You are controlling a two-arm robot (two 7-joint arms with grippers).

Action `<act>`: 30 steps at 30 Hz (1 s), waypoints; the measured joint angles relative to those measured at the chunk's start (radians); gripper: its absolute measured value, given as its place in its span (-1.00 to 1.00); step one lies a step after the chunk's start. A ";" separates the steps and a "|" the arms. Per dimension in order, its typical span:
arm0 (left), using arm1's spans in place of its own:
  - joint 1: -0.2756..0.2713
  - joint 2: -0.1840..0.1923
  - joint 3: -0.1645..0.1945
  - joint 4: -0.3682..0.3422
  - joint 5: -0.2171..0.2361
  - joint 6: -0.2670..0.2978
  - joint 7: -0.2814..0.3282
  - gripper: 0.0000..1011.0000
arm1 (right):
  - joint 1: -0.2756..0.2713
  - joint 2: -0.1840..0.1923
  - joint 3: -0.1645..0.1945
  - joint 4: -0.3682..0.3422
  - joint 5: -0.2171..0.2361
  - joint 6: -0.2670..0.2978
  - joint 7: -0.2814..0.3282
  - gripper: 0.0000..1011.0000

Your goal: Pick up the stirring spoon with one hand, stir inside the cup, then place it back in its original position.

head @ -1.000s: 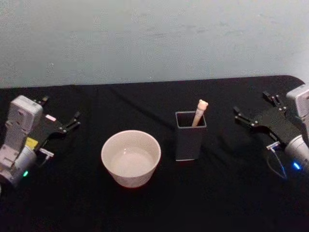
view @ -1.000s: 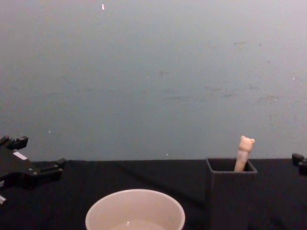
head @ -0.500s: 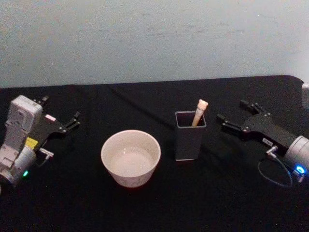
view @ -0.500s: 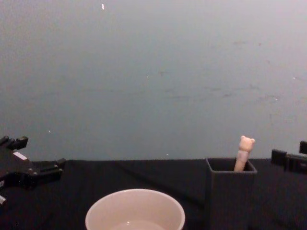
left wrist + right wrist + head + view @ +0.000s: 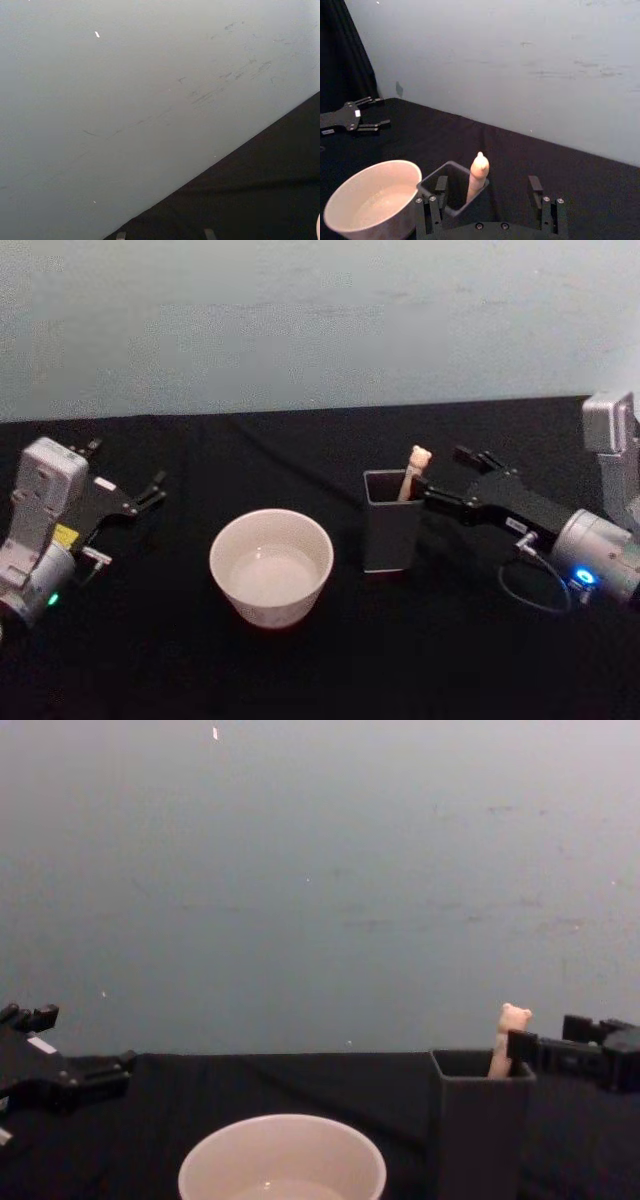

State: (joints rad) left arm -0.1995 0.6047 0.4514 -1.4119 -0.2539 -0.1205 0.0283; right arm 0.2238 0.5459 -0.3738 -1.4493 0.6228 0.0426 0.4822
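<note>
From the head camera, the right claw (image 5: 447, 476) has its two fingers apart. The slim spoon with the beige bear-head handle (image 5: 417, 464) stands almost straight up in the tall dark grey square holder (image 5: 392, 535), just in front of the fingertips. The left claw (image 5: 154, 490), fingers apart too, sits well away, past the wide cream round cup (image 5: 271, 565).

From the right wrist, the spoon (image 5: 478, 172) pokes up between the two fingers, a little ahead.

From the chest, the right claw (image 5: 548, 1040) is level with the spoon's top (image 5: 513, 1017), so this arm is much nearer.
</note>
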 joint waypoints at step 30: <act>0.000 0.000 0.000 0.000 0.000 0.000 0.000 0.98 | 0.111 -0.108 -0.036 0.147 -0.085 -0.055 0.065 0.98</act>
State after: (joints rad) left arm -0.1995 0.6047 0.4513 -1.4120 -0.2539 -0.1205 0.0283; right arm 0.3348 0.4380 -0.4099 -1.3020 0.5380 -0.0127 0.5470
